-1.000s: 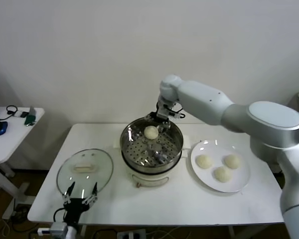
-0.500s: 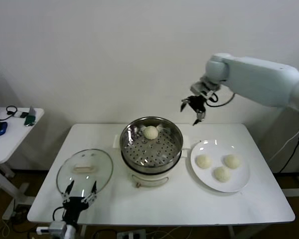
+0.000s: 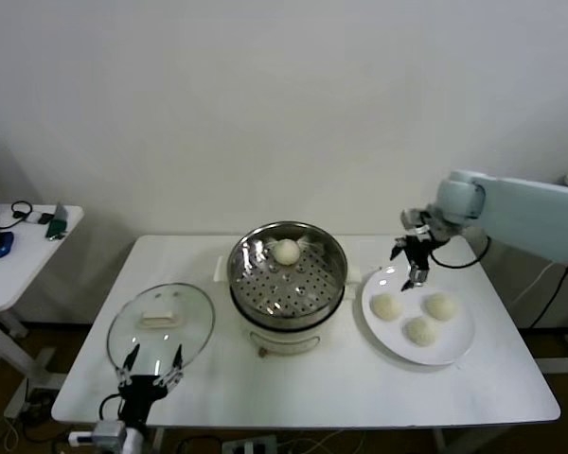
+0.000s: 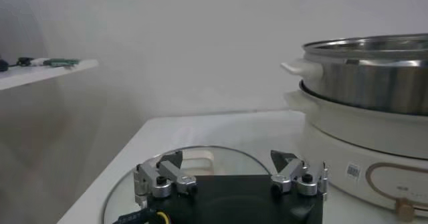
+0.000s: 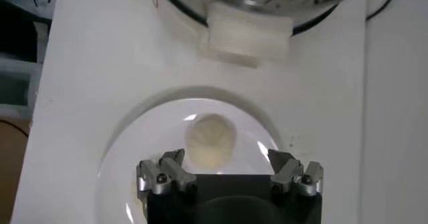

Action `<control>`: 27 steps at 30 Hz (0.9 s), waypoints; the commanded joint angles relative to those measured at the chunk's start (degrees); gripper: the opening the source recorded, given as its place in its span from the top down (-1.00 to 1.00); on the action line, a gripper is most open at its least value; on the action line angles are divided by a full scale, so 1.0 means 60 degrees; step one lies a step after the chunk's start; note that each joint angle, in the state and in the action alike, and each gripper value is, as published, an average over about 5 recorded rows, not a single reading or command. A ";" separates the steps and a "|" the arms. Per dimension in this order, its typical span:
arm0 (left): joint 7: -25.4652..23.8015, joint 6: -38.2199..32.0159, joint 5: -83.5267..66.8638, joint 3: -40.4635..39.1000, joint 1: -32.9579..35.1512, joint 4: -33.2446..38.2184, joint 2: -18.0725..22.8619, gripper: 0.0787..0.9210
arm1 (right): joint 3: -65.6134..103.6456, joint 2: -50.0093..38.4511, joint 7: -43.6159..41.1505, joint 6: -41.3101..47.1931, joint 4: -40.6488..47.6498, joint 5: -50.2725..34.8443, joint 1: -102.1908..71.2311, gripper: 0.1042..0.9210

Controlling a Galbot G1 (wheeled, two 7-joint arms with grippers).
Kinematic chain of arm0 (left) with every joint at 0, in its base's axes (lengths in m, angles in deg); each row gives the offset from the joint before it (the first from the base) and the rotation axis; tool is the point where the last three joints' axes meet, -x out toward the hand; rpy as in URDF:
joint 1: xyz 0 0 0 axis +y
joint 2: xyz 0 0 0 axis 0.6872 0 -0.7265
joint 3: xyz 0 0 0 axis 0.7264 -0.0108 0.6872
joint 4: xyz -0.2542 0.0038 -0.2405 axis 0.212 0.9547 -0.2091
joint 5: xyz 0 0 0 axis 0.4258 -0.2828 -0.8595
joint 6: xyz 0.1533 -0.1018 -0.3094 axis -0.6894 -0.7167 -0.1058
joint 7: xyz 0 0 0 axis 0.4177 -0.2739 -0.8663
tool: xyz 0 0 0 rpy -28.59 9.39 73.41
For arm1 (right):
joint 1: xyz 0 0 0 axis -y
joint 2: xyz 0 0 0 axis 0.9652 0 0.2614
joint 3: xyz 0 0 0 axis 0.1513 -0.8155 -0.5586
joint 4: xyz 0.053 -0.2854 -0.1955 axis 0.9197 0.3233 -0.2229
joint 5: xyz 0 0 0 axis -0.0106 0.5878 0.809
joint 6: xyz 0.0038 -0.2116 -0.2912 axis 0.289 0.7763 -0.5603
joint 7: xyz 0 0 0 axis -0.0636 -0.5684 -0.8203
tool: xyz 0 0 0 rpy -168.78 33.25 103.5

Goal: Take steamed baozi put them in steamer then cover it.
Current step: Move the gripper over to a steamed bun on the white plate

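Note:
One baozi [image 3: 286, 252] lies on the perforated tray inside the steamer [image 3: 287, 298], at its far side. Three more baozi [image 3: 387, 306] [image 3: 441, 305] [image 3: 420, 330] rest on a white plate [image 3: 452, 355] to the steamer's right. My right gripper [image 3: 415, 260] hangs open and empty above the plate's far left rim; in its wrist view one baozi [image 5: 210, 139] lies just ahead of the spread fingers. The glass cover [image 3: 162, 324] with its cream handle lies flat on the table left of the steamer. My left gripper [image 3: 152, 364] stands open at the cover's near edge, holding nothing.
A side table [image 3: 19, 255] at the far left carries a mouse and small items. The steamer's white base handle [image 5: 248, 37] faces the plate. The wall runs close behind the table [image 3: 341, 383].
My right arm has swung away from the steamer, rightward and down, to hover over the plate. The baozi stays in the steamer. The left gripper has not moved.

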 commanded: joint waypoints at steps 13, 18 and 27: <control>0.0023 -0.0142 -0.0057 0.0098 0.0102 -0.0040 -0.0002 -0.77 | 0.2008 0.0746 0.0708 0.0742 0.1753 0.1516 -0.2879 -0.76; 0.0028 -0.0163 -0.0058 0.0105 0.0101 -0.0056 -0.0012 -0.77 | 0.2414 0.0941 0.0854 0.0719 0.2200 0.1602 -0.3231 -0.76; 0.0043 -0.0141 -0.0062 0.0166 0.0105 -0.0001 -0.0025 -0.77 | 0.2509 0.0950 0.0576 0.0638 0.2161 0.1460 -0.3157 -0.62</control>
